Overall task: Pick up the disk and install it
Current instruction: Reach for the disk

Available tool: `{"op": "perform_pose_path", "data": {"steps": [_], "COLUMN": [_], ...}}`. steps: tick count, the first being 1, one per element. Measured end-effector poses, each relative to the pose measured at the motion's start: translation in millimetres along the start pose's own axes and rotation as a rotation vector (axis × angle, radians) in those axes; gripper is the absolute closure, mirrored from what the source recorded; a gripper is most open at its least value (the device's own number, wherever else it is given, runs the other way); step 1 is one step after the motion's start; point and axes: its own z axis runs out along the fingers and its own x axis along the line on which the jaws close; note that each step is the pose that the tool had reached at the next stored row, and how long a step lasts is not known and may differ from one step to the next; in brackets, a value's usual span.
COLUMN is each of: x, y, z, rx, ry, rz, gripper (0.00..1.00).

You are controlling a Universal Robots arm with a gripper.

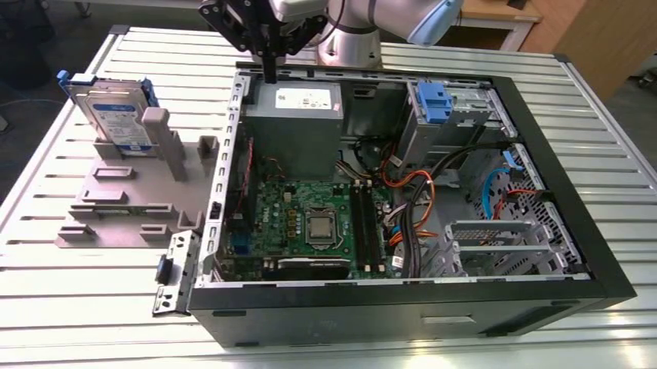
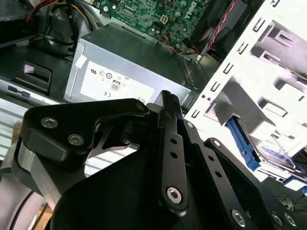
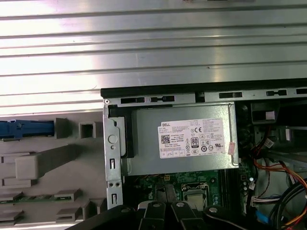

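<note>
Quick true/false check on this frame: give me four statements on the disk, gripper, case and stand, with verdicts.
1. The disk stands upright in the grey stand. True.
2. The gripper holds the disk. False: it holds nothing and hangs shut over the case edge by the power supply.
3. The computer case is open, and the motherboard is exposed. True.
4. The grey stand sits to the exterior view's right of the computer case. False: it sits to the left.
</note>
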Motion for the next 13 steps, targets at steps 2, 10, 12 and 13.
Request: {"op": "perform_pose_path", "data": {"steps": [2,10,12,13], "x": [0.7,3.5,4.8,5.5], "y": [0.0,-0.3,-0.4,-0.5], "z": [0.0,0.0,0.0,-0.1], "rx": [0.0001,0.0,0.0,0.0001], "ry": [0.0,0.0,0.0,0.0001], "rz": [0.0,0.0,0.0,0.0], "gripper": [0.89,0.89,0.89,0.89]}}
